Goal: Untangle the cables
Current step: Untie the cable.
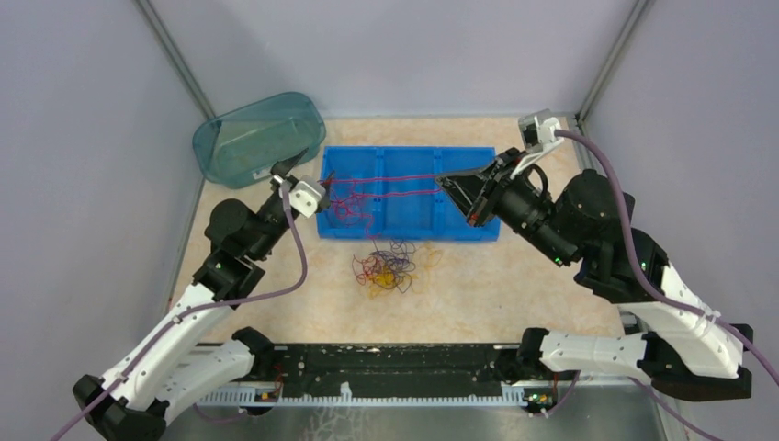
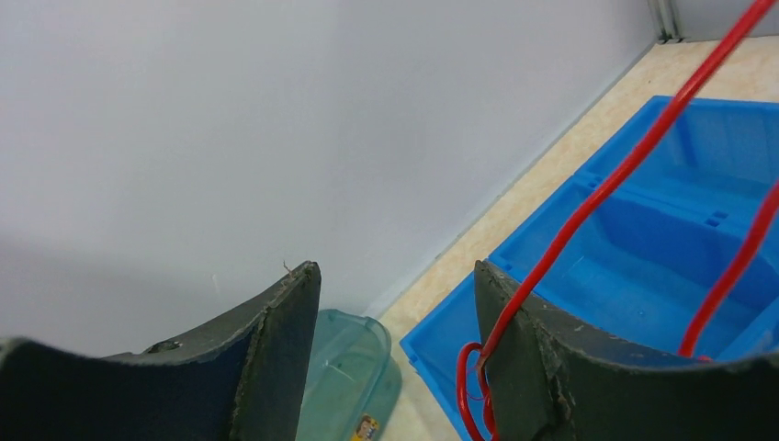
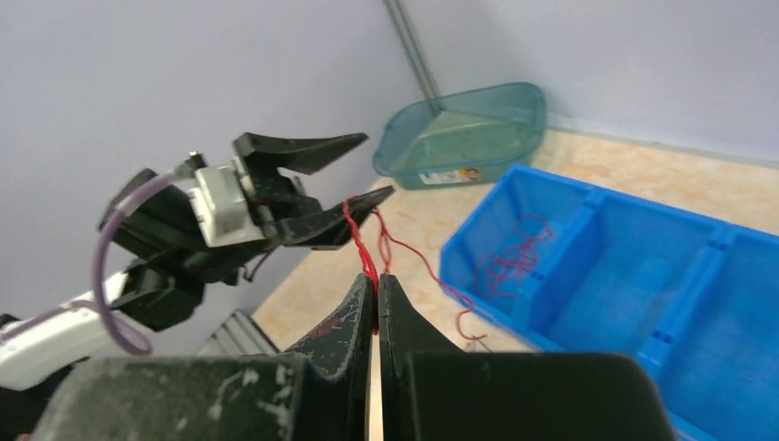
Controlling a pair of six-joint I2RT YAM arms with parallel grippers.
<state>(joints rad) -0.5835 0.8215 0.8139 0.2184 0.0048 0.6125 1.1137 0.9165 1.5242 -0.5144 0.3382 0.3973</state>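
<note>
A thin red cable (image 1: 386, 179) runs taut over the blue tray (image 1: 404, 231) between my two grippers. My right gripper (image 1: 443, 181) is shut on one end of it, and the strand is pinched at the fingertips (image 3: 377, 280). My left gripper (image 1: 310, 170) hangs open at the tray's left edge. The red cable (image 2: 588, 207) is looped round the outside of one of its fingers (image 2: 514, 349), not clamped. More red cable (image 3: 514, 253) lies curled in the tray's left compartment. A tangle of red, dark and yellow cables (image 1: 390, 268) sits on the table in front of the tray.
A teal plastic tub (image 1: 257, 138) stands at the back left, close behind the left gripper (image 3: 372, 165). The blue tray (image 3: 643, 276) has three compartments. Grey walls close in the table on three sides. A black rail (image 1: 386, 367) runs along the near edge.
</note>
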